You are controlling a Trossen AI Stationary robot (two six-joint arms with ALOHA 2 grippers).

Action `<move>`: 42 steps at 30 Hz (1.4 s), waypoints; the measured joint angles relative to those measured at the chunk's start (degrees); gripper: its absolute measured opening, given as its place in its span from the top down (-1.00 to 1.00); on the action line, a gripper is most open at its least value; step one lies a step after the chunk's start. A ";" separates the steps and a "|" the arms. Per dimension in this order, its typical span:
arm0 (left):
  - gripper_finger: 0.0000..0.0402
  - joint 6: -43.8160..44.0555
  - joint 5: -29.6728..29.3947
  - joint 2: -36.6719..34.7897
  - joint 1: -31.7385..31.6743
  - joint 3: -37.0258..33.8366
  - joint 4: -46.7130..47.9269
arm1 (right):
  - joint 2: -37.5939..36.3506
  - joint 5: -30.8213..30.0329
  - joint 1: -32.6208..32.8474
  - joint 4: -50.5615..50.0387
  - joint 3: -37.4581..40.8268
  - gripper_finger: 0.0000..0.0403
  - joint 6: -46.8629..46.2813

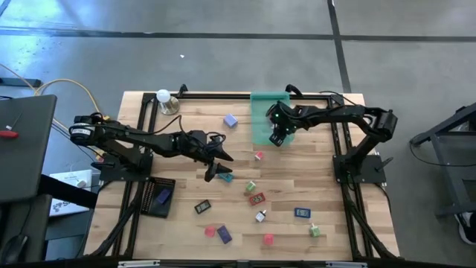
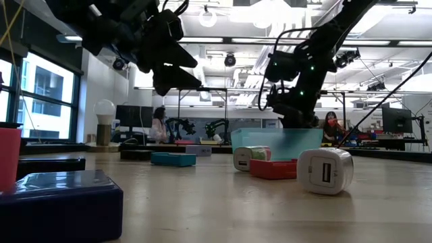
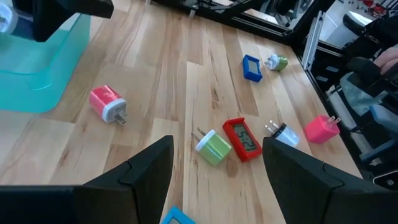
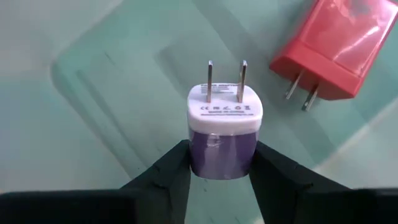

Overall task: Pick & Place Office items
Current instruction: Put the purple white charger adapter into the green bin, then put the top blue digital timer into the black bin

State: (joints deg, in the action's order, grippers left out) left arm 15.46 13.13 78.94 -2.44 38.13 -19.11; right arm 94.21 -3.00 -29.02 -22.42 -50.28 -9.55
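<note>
Your right gripper (image 4: 221, 165) is pinching a purple charger plug (image 4: 222, 134) by its two sides, prongs pointing away from the fingers, directly over the floor of the green tray (image 4: 93, 87). A red charger (image 4: 333, 46) is lying just beside it in the tray. Your left gripper (image 1: 217, 165) is hanging wide and empty mid-table, above the teal flat piece (image 3: 244, 138).
</note>
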 joint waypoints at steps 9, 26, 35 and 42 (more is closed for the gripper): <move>-0.19 0.00 -0.02 0.02 0.00 0.00 -0.77 | -0.02 0.07 0.02 -0.28 0.00 0.11 -0.84; -0.19 0.00 1.81 0.02 0.52 0.00 -0.84 | -6.90 0.22 5.25 -14.49 -9.91 0.25 -1.07; -0.19 -0.02 1.66 0.02 2.08 0.00 -0.84 | -12.34 6.85 13.33 -31.02 -10.21 0.27 -11.03; -0.19 -0.03 1.64 0.02 2.78 0.00 -2.17 | -13.00 15.38 20.15 -34.96 -10.19 0.27 -17.60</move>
State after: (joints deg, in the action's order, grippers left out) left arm 15.44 14.76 78.96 0.34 38.13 -21.28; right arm 81.21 12.38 -8.86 -57.39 -60.47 -27.16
